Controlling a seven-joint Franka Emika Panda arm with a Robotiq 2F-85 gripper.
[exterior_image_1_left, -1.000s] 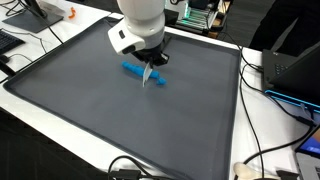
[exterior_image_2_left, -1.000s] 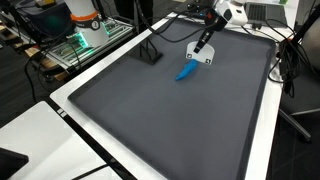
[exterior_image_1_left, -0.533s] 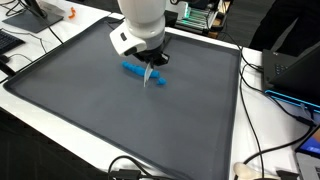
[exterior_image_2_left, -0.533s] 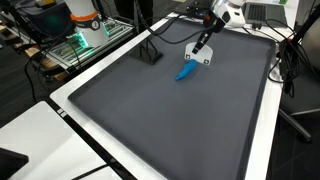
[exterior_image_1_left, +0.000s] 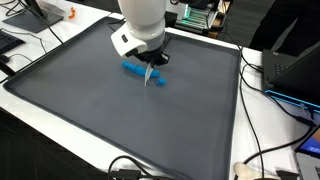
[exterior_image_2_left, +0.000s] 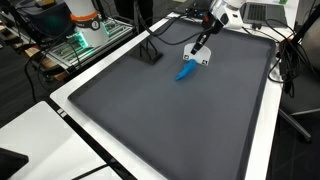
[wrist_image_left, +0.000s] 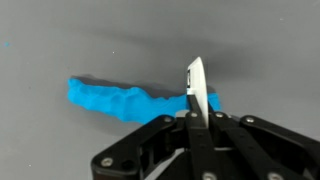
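My gripper (wrist_image_left: 197, 116) is shut on a thin white flat blade (wrist_image_left: 195, 85), held edge-on and pointing down at the mat. Right beneath its tip lies a bright blue lumpy strip (wrist_image_left: 120, 98) on the dark grey mat (exterior_image_1_left: 90, 110). In both exterior views the gripper (exterior_image_1_left: 150, 64) (exterior_image_2_left: 202, 46) hangs just over one end of the blue strip (exterior_image_1_left: 133, 69) (exterior_image_2_left: 186, 72). The white blade (exterior_image_1_left: 148, 76) (exterior_image_2_left: 203, 59) reaches down to the strip or very close to it. I cannot tell whether they touch.
The mat sits on a white table (exterior_image_2_left: 70, 95). A black stand (exterior_image_2_left: 150, 52) rests on the mat's far side in an exterior view. Cables (exterior_image_1_left: 262, 70), a dark device (exterior_image_1_left: 296, 72), an orange object (exterior_image_1_left: 70, 14) and electronics (exterior_image_2_left: 82, 40) lie around the mat's edges.
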